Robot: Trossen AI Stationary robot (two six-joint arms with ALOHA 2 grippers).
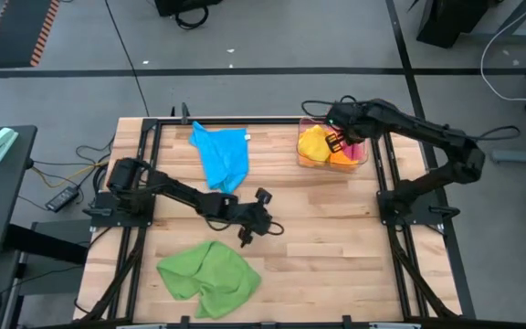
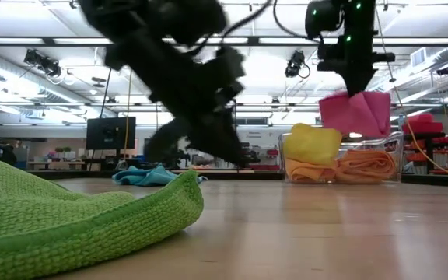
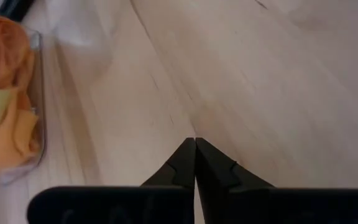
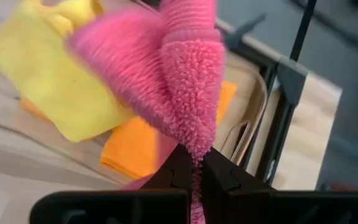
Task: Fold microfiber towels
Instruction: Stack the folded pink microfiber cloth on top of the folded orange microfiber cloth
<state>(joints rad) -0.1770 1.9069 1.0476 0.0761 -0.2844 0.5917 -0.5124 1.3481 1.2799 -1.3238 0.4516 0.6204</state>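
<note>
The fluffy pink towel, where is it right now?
The pink microfiber towel hangs pinched in the right gripper, lifted just above the clear plastic bin at the table's far right, over the orange towel.

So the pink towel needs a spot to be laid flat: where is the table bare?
Bare wood spreads right of the green towel, below the clear bin, beyond the left tool. A smaller patch lies between the blue towel and the bin. The bin is crowded; the right tool holds the pink towel above it.
</note>
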